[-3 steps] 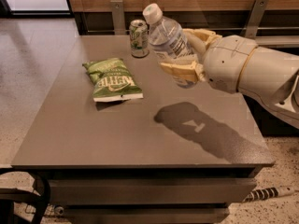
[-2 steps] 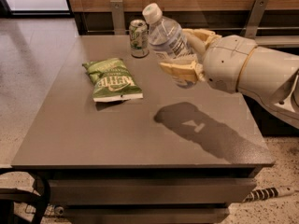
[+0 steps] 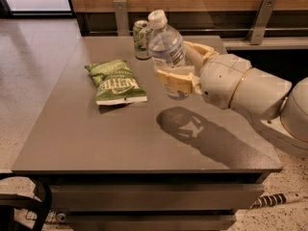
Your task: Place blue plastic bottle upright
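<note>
Your gripper (image 3: 182, 65), fingers clamped on the tilted blue plastic bottle (image 3: 166, 49), hovers over open surface (image 3: 96, 138) near the far-edge can (image 3: 141, 40).

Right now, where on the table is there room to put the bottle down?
The widest bare patch of the grey table is the front half, between the green crisp bag and the near edge. The right side under the gripper, which holds the clear ribbed plastic water bottle in the air, is bare. The back is crowded by the green-and-silver drink can.
</note>
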